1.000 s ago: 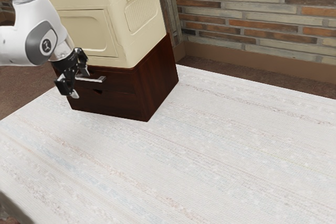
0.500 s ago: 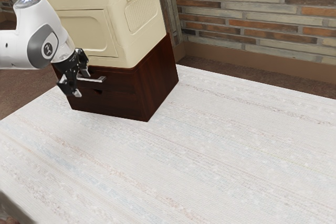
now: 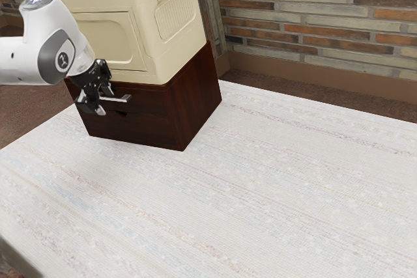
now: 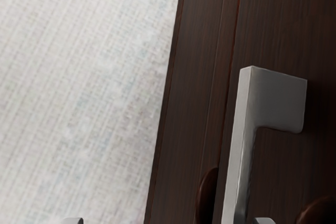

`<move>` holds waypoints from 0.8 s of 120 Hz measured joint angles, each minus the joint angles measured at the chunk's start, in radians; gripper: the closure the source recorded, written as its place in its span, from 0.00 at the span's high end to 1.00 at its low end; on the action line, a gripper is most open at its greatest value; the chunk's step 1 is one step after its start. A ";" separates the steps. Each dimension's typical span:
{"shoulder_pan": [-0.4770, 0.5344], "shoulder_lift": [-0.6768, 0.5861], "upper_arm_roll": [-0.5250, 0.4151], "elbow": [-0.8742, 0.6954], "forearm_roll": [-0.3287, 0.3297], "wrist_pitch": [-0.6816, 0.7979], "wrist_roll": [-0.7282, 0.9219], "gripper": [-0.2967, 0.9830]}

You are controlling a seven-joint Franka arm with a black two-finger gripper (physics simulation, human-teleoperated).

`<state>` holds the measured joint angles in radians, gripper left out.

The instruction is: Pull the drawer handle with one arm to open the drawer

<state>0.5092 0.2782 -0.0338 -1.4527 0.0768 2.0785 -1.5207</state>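
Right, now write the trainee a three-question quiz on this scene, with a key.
1. True or false: the beige box stands on top of the dark wooden cabinet.
2. Pick one. The gripper is:
A) shut on the box's rail
B) open, at the front of the cabinet
C) lying on the white cloth
3. Fill in the missing word: the metal handle is fixed to the ____ of the cabinet, not to its side.

Key: 1 true; 2 B; 3 front
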 joint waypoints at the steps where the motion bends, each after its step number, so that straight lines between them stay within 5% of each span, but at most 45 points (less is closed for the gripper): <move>1: 0.000 0.001 0.000 0.001 0.000 0.000 0.000 0.54; 96: -0.007 -0.080 0.032 -0.120 -0.033 0.016 0.026 0.29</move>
<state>0.5022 0.1983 -0.0016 -1.5722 0.0440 2.0948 -1.4947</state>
